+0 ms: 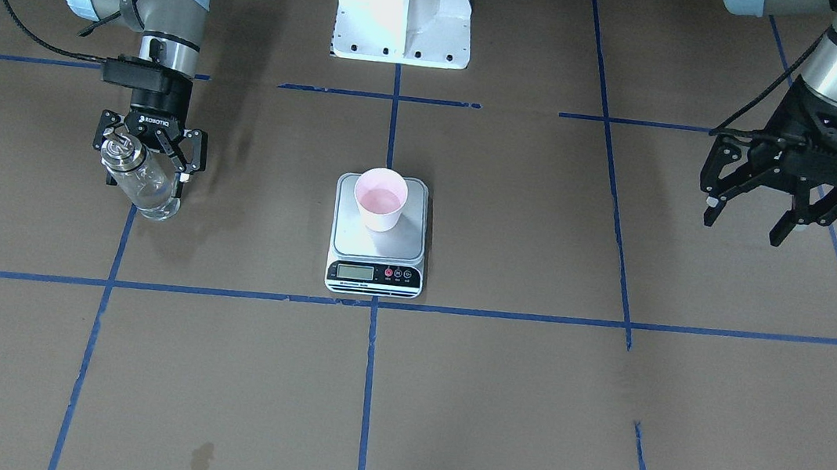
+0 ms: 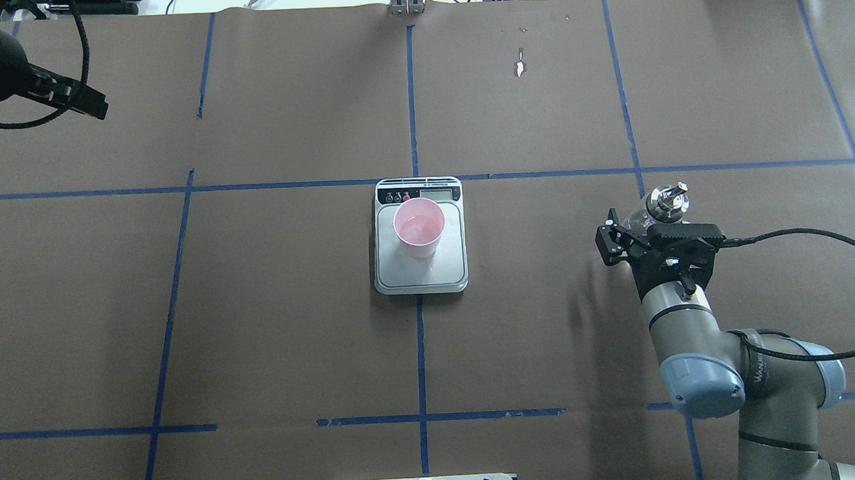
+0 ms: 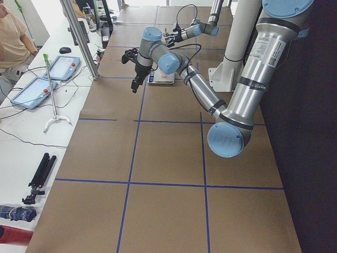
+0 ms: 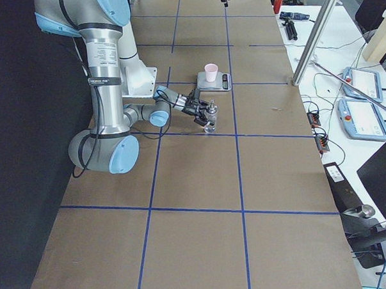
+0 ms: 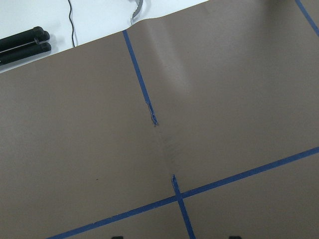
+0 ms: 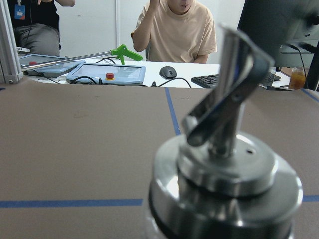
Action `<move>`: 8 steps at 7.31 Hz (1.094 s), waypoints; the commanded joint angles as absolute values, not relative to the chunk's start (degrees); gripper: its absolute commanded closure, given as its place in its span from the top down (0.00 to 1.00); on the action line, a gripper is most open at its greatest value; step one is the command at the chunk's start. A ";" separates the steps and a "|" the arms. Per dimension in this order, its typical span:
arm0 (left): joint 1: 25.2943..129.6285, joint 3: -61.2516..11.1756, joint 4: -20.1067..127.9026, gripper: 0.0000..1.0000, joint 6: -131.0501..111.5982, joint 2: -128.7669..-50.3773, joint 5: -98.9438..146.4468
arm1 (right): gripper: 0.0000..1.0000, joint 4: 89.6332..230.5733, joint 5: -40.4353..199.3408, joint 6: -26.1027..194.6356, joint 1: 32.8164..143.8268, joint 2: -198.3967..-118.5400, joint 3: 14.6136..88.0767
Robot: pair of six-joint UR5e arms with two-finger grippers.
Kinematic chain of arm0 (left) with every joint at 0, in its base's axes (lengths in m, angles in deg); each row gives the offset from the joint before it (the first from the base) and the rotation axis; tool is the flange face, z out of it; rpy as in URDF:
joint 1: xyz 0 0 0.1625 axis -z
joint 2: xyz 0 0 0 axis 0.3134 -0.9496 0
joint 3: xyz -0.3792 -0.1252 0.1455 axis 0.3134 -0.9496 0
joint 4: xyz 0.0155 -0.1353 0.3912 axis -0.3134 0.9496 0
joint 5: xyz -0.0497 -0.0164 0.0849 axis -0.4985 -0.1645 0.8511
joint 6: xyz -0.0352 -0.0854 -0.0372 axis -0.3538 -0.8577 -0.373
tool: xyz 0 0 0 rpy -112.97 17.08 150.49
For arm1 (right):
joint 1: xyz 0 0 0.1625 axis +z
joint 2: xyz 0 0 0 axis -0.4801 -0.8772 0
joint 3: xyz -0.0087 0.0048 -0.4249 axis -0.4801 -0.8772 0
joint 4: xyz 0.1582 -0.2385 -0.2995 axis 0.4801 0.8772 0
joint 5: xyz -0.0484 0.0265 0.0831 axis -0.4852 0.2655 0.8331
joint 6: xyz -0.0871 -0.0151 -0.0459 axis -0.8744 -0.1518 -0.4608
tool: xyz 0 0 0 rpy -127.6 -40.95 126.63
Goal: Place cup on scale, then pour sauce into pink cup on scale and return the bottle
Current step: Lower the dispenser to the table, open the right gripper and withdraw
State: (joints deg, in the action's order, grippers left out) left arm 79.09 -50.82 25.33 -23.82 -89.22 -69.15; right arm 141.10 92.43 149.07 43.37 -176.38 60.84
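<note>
The pale pink cup point(image 1: 381, 199) stands upright on the silver scale point(image 1: 378, 245) at mid-table, with a little liquid in it; both also show in the overhead view, cup point(image 2: 419, 227) and scale point(image 2: 429, 270). The clear glass bottle point(image 1: 143, 186) with silver cap and spout stands on the table to the robot's right. My right gripper point(image 1: 146, 182) is open, its fingers spread on either side of the bottle without pressing it. The cap point(image 6: 224, 189) fills the right wrist view. My left gripper point(image 1: 767, 219) is open and empty, held high far from the scale.
The robot's white base point(image 1: 405, 9) stands behind the scale. Blue tape lines cross the brown paper. A person point(image 6: 177, 30), monitors and a keyboard are beyond the table's far edge. Operator tablets point(image 3: 50, 74) lie on the side bench.
</note>
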 commanded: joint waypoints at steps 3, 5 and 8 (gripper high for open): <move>79.09 -50.79 25.33 0.77 -23.82 -89.23 -69.15 | 1.00 141.10 89.57 149.86 40.73 -178.39 62.23; 79.09 -50.79 25.33 0.77 -23.82 -89.23 -69.24 | 1.00 141.10 88.78 149.86 39.16 -180.94 63.20; 79.09 -50.79 25.33 0.77 -23.82 -89.14 -69.15 | 1.00 141.10 86.76 154.25 34.85 -183.40 65.48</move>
